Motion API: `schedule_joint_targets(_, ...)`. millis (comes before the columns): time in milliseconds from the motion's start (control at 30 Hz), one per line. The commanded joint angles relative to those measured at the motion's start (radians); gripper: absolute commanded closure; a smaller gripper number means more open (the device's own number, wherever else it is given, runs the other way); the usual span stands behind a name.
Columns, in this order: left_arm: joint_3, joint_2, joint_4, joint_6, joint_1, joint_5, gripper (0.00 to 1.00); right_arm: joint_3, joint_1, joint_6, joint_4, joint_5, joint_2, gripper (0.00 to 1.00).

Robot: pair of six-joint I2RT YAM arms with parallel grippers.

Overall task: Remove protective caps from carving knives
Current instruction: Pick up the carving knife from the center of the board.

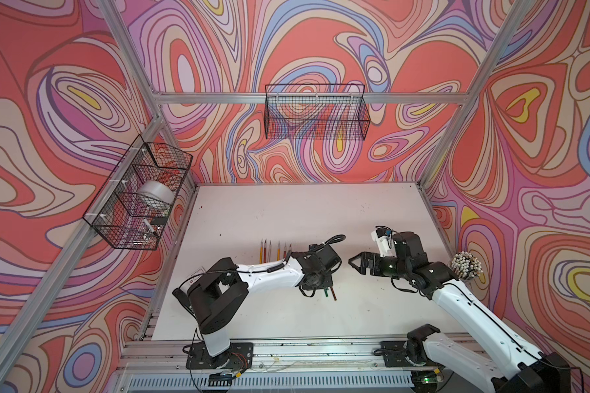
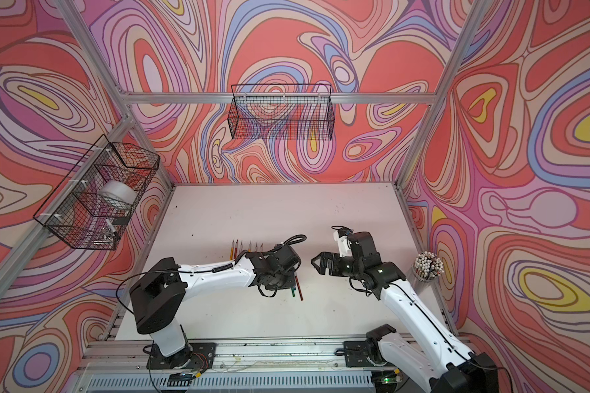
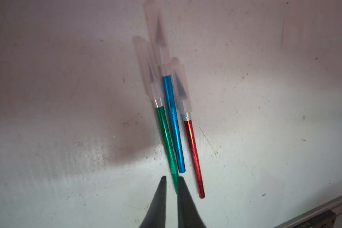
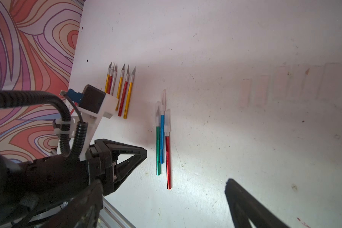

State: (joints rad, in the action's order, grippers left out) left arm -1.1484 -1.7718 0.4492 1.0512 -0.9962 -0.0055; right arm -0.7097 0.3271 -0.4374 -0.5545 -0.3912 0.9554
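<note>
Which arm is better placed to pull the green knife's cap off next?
Probably right: the right hand is open and free, while the left hand is nearly closed, empty, above the green knife's handle end, far from its cap.

Robot lab cell: aluminium frame (image 1: 218,98), swirl-printed backdrop walls (image 1: 321,41), white worktable (image 1: 286,211), wire baskets (image 1: 315,115).

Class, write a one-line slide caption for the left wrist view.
Left gripper, fingers nearly closed, at the handle ends of the green knife, blue knife and red knife, protective caps still on.
</note>
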Motion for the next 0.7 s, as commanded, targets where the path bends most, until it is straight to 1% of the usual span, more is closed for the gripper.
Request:
schedule_joint_targets(0,-0.026,-0.025,0.025,0.011,-0.008,-0.024,0.85,-0.003,-0.003,0.011,0.001,0.009,-0.012,0.02)
schedule_joint_targets(300,-0.036,-0.058,0.019,0.021,-0.009,-0.006,0.78,-0.002,-0.003,0.012,0.003,0.011,-0.004,0.02)
schedule_joint_targets(667,-0.051,-0.093,0.017,0.009,-0.009,0.006,0.79,-0.009,-0.003,0.017,0.000,0.014,0.002,0.02)
